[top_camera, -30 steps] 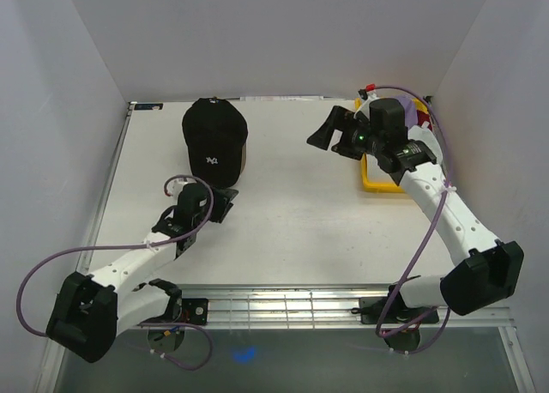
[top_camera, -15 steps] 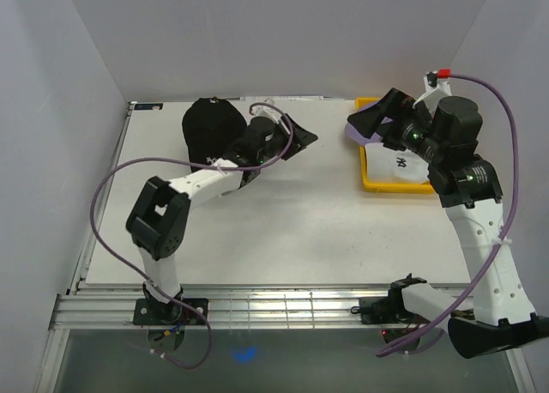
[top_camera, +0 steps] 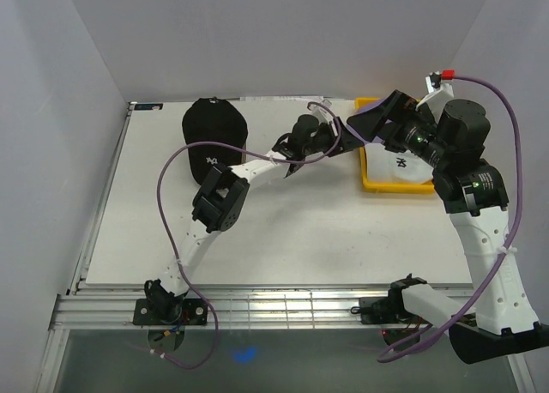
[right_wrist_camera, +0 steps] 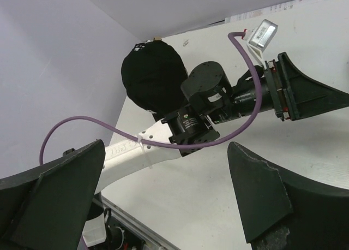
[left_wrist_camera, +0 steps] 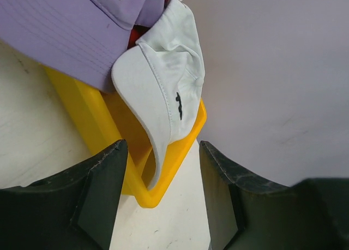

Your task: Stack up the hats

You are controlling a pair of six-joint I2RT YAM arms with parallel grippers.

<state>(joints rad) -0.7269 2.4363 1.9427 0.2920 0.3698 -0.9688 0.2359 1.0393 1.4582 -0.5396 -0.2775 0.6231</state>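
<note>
Left end effector (left_wrist_camera: 162,168), open and empty, faces the yellow bin (left_wrist_camera: 87,124); the white hat (left_wrist_camera: 163,81) lies straight ahead inside, brim pointing at it. Right end effector (right_wrist_camera: 166,152), likewise open and empty, hovers by the bin.

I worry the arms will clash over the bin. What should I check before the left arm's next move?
1. Left end effector open and empty: ok.
2. Right end effector open and empty: ok.
3. Clearance between the two arms: cannot tell; they nearly meet in the top view, beside the yellow bin.
4. Lavender cap and white cap in front of the left end effector: ok.
5. Which of those caps lies on top: cannot tell.
6. Black cap sitting free on the table: ok.
</note>
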